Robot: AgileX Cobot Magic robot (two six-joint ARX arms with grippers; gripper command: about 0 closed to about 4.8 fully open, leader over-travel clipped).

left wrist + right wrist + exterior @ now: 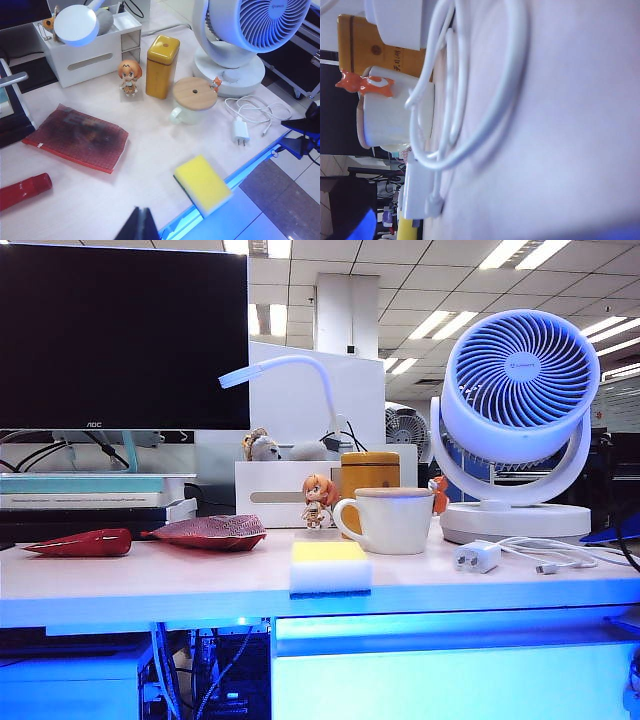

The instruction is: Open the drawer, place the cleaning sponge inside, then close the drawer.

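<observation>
Sponge [202, 184] overhangs the shut drawer [455, 665]; left gripper [140, 226] shut, right gripper wide.

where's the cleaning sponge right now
In the exterior view the cleaning sponge sits at the desk's front edge near the middle, just in front of the white mug, above the closed drawer.

On the pale worktop [120, 580], a white mug with a round wooden lid [386, 519] stands just in front of a yellow rectangular tin [369, 472]. A small orange-haired figurine [318, 500] stands beside them. A white desk fan [515, 390] rises near a white charger plug with coiled cable [476, 557]. A flat red mesh pouch [207, 532] lies well apart, near a black monitor [120, 335].
</observation>
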